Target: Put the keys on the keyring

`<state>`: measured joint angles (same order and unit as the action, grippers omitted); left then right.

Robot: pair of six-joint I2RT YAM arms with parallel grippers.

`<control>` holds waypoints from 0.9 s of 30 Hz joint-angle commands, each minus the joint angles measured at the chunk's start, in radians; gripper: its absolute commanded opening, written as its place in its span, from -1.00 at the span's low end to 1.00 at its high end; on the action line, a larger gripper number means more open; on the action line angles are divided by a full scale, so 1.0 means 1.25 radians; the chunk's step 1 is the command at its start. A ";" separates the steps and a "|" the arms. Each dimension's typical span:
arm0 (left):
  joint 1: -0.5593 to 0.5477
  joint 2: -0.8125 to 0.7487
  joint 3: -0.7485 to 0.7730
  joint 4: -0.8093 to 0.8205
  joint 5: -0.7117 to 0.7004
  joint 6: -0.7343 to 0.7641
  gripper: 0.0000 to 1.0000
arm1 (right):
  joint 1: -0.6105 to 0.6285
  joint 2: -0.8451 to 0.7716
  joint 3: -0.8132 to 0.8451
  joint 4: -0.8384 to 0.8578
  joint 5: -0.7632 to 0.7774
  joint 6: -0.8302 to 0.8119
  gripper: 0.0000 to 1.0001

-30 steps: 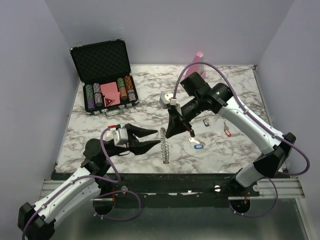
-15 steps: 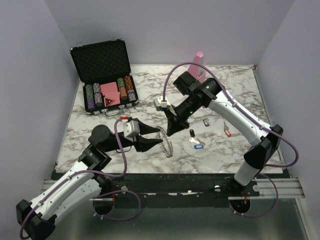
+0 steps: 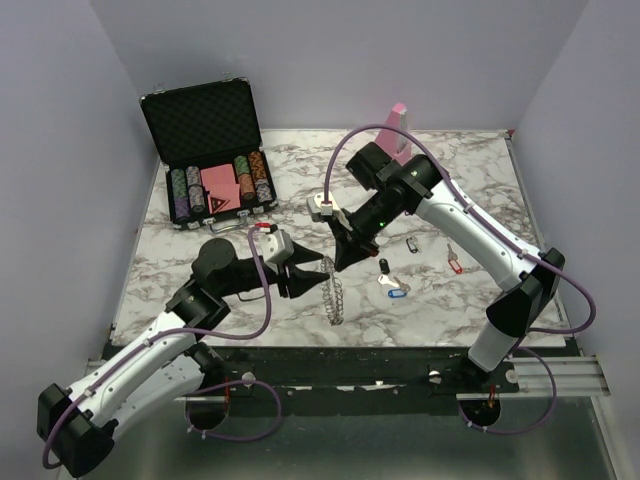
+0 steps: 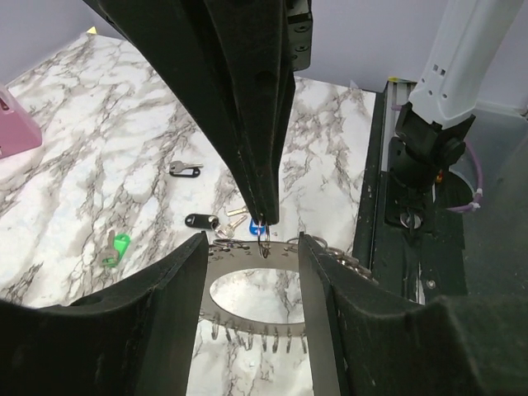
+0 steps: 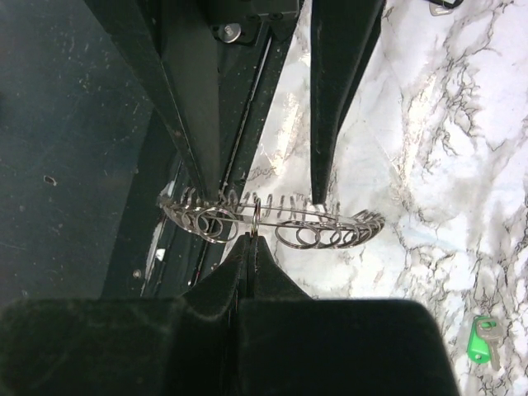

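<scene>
The keyring [image 3: 332, 287] is a flat grey metal ring with small loops round its rim, held up off the table and seen edge-on. My left gripper [image 3: 314, 279] is part open at it; in the left wrist view the fingers [image 4: 176, 313] flank the keyring [image 4: 247, 256]. My right gripper [image 3: 343, 264] is shut on one small rim loop [image 5: 257, 221], fingertips pressed together at the keyring [image 5: 330, 221]. Keys lie on the table to the right: blue tag [image 3: 397, 288], black [image 3: 384, 265], black tag [image 3: 412, 244], red [image 3: 455, 265]. A green-tagged key [image 5: 485, 340] shows in the right wrist view.
An open black case [image 3: 212, 160] with poker chips stands at the back left. A pink wedge block [image 3: 398, 114] stands at the back wall. The table's front edge and a black rail [image 3: 350, 360] run just below the keyring.
My left gripper moved right and opened a little at the keyring. My right gripper stayed at the ring's rim.
</scene>
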<state>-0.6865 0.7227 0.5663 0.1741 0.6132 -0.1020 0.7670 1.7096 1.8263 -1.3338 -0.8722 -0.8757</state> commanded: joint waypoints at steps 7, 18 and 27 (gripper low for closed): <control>-0.006 0.045 0.050 -0.010 0.010 0.006 -0.15 | 0.006 0.010 0.024 -0.067 0.004 -0.011 -0.99; -0.006 0.060 0.067 -0.051 0.070 0.020 -0.34 | 0.005 0.006 0.021 -0.067 0.004 -0.015 -0.99; -0.007 0.089 0.083 -0.053 0.098 0.014 -0.46 | 0.005 0.003 0.019 -0.067 0.002 -0.015 -0.99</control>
<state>-0.6895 0.8204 0.6231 0.1200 0.6830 -0.0937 0.7670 1.7096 1.8267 -1.3338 -0.8715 -0.8845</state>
